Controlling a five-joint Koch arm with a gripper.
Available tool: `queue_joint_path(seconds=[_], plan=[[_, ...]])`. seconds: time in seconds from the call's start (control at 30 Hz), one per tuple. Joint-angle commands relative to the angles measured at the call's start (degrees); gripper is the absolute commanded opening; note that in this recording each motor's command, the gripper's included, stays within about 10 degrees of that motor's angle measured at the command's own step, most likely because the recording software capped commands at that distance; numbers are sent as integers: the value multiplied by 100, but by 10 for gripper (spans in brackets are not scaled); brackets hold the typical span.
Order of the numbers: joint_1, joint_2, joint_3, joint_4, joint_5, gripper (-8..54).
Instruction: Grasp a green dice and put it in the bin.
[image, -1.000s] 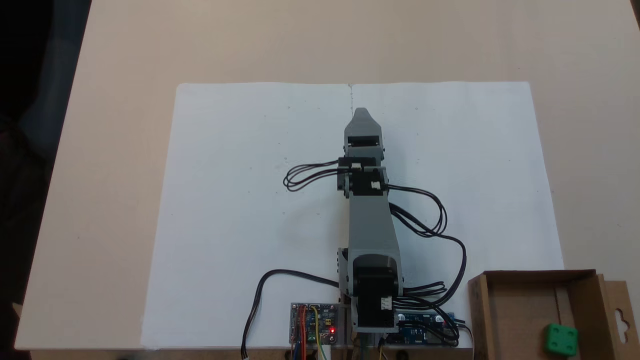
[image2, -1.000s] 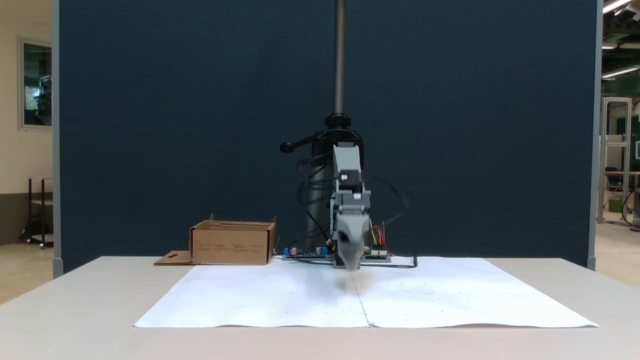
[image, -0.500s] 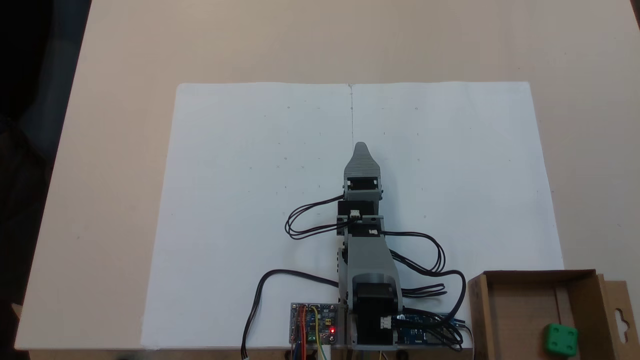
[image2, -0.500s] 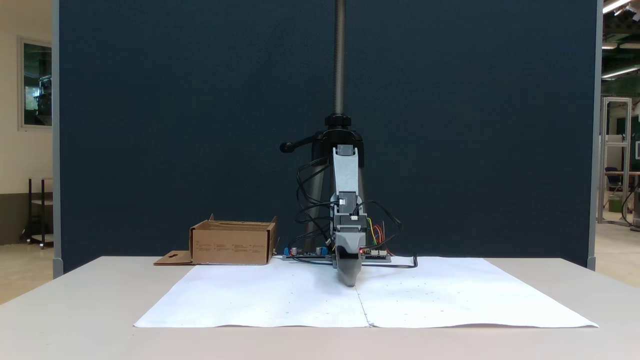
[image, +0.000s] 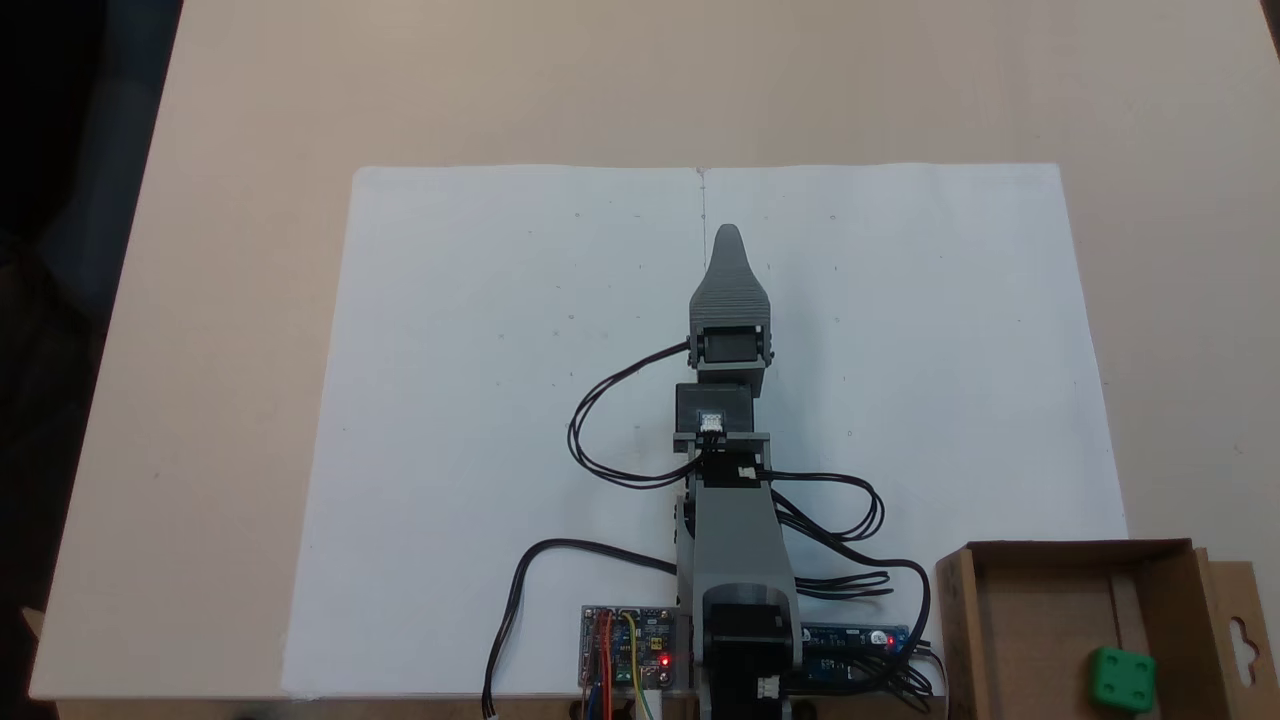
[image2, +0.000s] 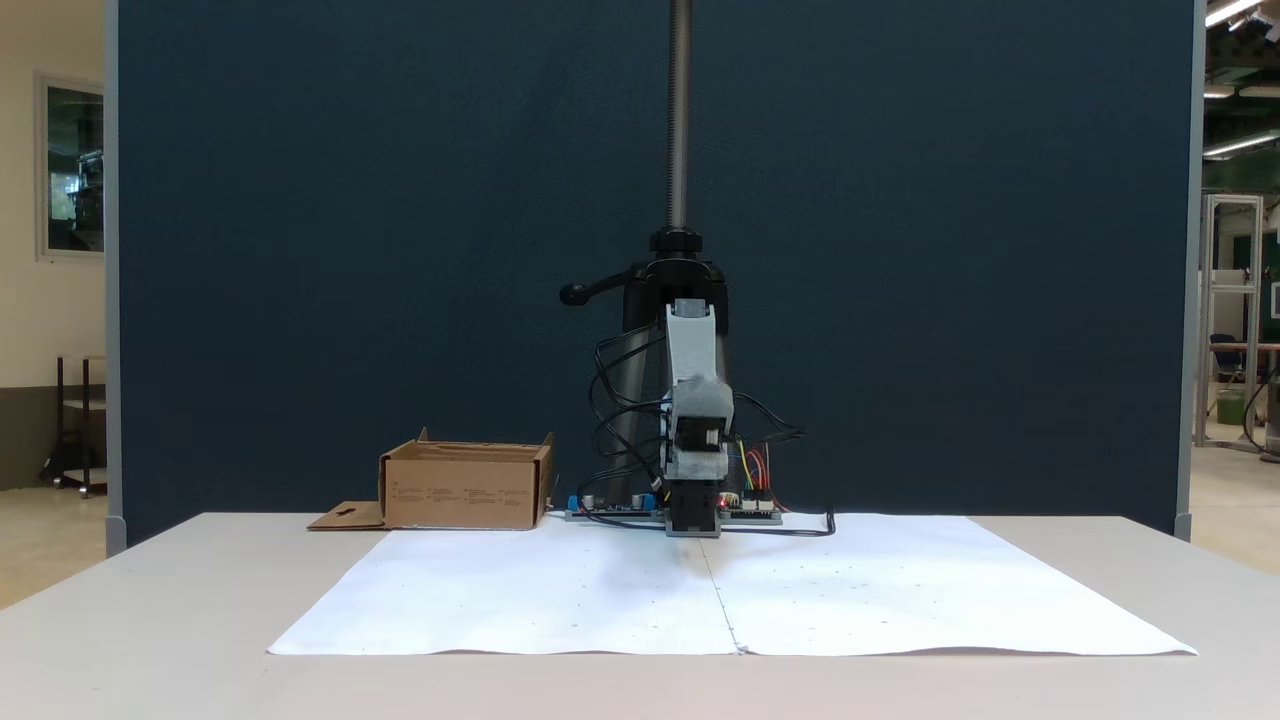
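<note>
- Dice (image: 1122, 679) lies on the floor of the bin (image: 1040, 620), well apart from the gripper (image: 729, 236) and off to its right and behind it in the view from above, beside the arm's base.
- Judged from that, the main step looks done: the dice rests inside the walls, near the corner by the side flap (image: 1241, 620), with nothing touching it.
- Gripper points away from the base over the white paper (image: 480, 400), close to the centre crease, holding nothing that can be seen.
- Only one tapered tip shows from above, and in the front view the gripper (image2: 696, 528) faces the camera end-on, so I cannot tell whether the jaws are parted or closed.
- In the front view the bin (image2: 465, 488) stands left of the arm; its wall hides the dice there.
- No other dice shows on the paper or table (image: 250, 120) around the gripper, so no further pick appears to be waiting.
- What is left, at a guess, is only for the arm to settle into a rest pose.
</note>
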Motion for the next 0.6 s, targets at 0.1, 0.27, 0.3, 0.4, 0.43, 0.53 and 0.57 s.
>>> queue_joint_path(seconds=[0.1, 0.27, 0.3, 0.4, 0.43, 0.53, 0.57], plan=[[176, 589, 369, -1134, 334, 452], [141, 598, 369, -1134, 334, 451], [141, 598, 378, -1134, 334, 450], [114, 598, 378, -1151, 352, 450], [114, 598, 369, -1160, 352, 450], [114, 606, 378, -1169, 352, 450], [114, 606, 369, -1178, 352, 450]])
